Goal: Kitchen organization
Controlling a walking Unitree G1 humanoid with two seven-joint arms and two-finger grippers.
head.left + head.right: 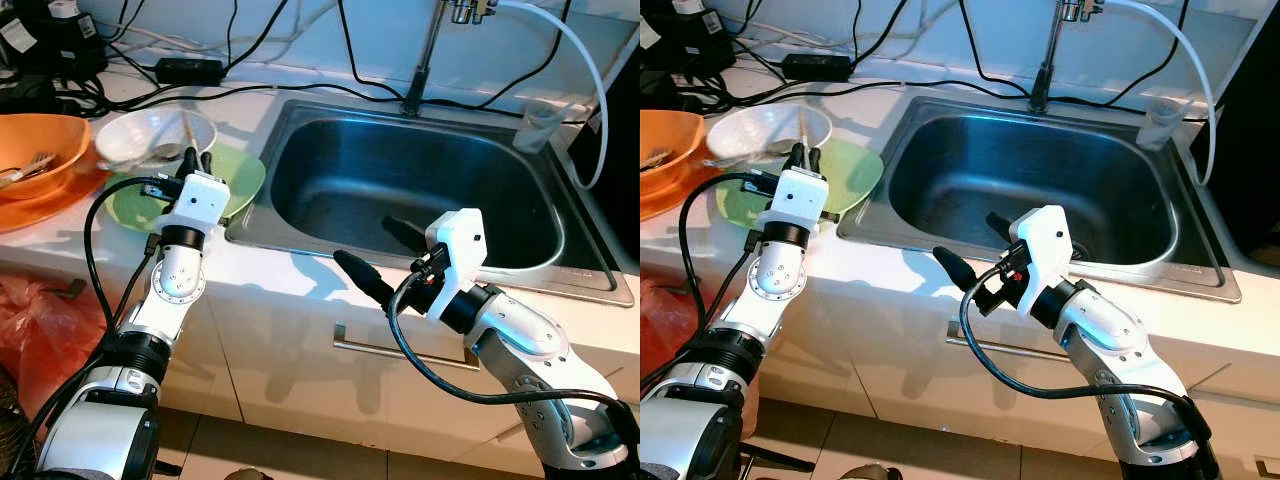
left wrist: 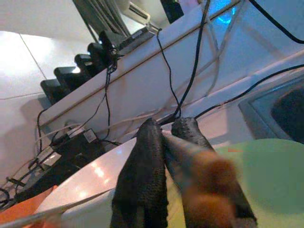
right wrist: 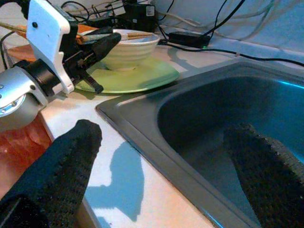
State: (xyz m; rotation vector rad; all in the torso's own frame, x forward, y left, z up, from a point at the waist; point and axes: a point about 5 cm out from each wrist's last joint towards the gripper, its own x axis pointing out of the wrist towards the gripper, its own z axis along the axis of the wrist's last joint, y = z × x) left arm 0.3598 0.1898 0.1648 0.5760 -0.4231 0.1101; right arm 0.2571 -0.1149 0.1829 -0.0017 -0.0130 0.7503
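Fingers on the left gripper [image 1: 196, 157] are pinching together on a thin stick, looks like a chopstick [image 2: 199, 161], over the green plate [image 1: 240, 180] and next to the white bowl [image 1: 150, 135] on the left of the counter [image 1: 280, 275]. Right gripper [image 1: 392, 255] is waiting with fingers spread wide, one over the counter's near edge and one over the sink [image 1: 420, 190], probably staged to take whatever is going in there next.

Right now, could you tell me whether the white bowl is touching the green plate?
Touching. The right wrist view shows the white bowl sitting with its base directly on the green plate, no gap beneath it. The left gripper is beside the bowl.
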